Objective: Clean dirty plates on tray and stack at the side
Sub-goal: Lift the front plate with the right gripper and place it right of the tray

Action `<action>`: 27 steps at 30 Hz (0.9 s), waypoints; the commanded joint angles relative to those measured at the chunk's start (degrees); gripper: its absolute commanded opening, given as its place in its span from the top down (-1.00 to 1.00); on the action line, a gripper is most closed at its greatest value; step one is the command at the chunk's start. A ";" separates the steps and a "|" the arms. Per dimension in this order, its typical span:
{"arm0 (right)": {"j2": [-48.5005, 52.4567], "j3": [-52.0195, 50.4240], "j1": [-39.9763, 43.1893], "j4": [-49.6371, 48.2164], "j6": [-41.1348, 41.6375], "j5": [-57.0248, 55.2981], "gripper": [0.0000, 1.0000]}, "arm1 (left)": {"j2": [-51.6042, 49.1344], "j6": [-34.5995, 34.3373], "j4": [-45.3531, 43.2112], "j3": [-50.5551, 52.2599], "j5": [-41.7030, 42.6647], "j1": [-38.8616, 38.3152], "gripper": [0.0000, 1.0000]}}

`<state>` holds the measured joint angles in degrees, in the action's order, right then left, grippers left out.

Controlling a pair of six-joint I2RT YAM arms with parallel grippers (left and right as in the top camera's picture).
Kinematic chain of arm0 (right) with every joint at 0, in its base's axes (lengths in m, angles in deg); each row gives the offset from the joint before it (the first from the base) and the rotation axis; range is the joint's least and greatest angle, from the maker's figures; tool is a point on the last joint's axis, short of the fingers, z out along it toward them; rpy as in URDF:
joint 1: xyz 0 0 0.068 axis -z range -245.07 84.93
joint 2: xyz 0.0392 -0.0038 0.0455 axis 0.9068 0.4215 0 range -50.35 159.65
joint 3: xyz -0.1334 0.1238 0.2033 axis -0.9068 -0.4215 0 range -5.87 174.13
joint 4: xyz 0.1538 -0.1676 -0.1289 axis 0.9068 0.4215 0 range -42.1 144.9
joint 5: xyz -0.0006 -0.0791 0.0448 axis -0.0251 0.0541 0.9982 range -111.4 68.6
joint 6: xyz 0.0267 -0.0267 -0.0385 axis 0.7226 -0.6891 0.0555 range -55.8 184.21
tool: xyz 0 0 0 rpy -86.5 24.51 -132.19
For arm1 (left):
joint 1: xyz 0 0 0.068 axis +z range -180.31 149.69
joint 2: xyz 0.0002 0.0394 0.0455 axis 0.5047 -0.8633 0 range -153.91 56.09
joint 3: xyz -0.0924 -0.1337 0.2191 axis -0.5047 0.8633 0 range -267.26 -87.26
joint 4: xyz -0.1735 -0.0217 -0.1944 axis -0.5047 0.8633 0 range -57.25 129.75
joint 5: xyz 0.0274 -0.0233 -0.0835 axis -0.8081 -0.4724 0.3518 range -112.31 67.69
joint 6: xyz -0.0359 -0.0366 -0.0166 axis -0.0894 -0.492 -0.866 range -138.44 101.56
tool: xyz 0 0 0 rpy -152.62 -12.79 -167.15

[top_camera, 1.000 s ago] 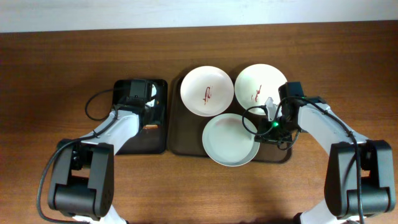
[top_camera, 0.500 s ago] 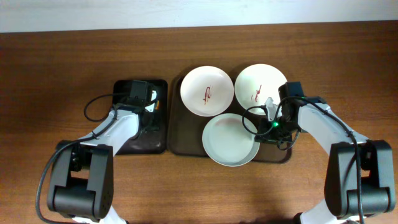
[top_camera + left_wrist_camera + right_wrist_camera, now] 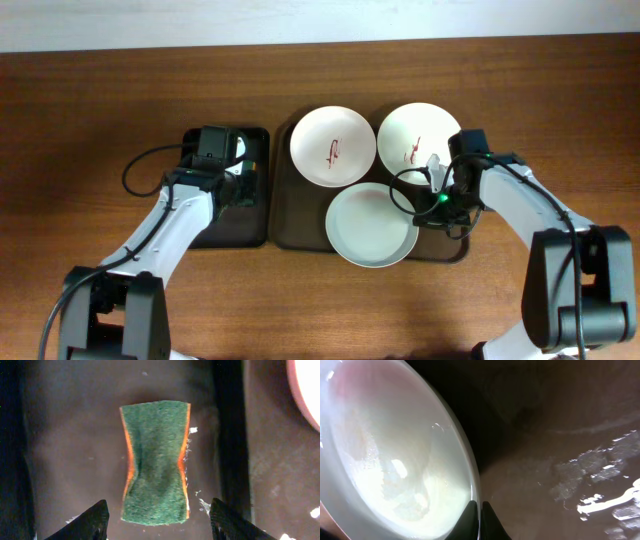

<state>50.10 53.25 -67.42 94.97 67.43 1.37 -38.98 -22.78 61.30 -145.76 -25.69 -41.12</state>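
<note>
Three white plates lie on the dark-brown tray [image 3: 300, 225]. The two back plates [image 3: 333, 146] [image 3: 418, 140] each carry a dark-red smear. The front plate [image 3: 371, 224] is white with a faint pink smear. My right gripper [image 3: 421, 213] is shut on its right rim, seen close in the right wrist view [image 3: 479, 510] with the plate [image 3: 390, 460] at left. My left gripper [image 3: 243, 185] is open over the small black tray [image 3: 205, 232]. In the left wrist view its jaws [image 3: 157, 522] stand wide apart around the near end of a green and orange sponge [image 3: 156, 462], which lies flat.
The black tray lies directly left of the brown tray. The brown tray's floor [image 3: 560, 460] shows wet streaks. A back plate's edge [image 3: 307, 385] shows at the top right of the left wrist view. Bare wooden table [image 3: 100, 90] surrounds both trays.
My left arm has shifted over the black tray, its wrist moving a little left and its elbow swinging out. The right arm and the plates have not moved.
</note>
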 commanded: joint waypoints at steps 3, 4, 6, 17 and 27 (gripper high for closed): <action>-8.41 3.06 -1.97 2.49 0.00 -8.83 0.92 | 0.92 -1.01 0.63 -0.15 4.72 0.11 -0.28; -9.49 3.06 -2.45 2.49 0.02 -9.60 0.92 | 0.92 -1.01 0.61 -0.15 4.70 0.11 -0.29; -11.50 3.06 -3.58 2.43 0.02 -11.96 0.92 | 0.90 -1.01 0.66 -0.15 4.72 0.11 -0.30; -16.59 3.48 -13.62 3.04 0.04 -33.05 0.92 | 0.92 -1.01 0.70 -0.15 4.72 0.11 -0.32; -16.59 7.63 -25.03 3.06 0.24 -52.28 0.92 | 0.92 -1.01 0.68 -0.15 4.70 0.11 -0.34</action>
<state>34.71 58.34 -89.28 98.03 67.38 -40.79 -38.96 -22.99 62.04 -145.76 -21.65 -41.12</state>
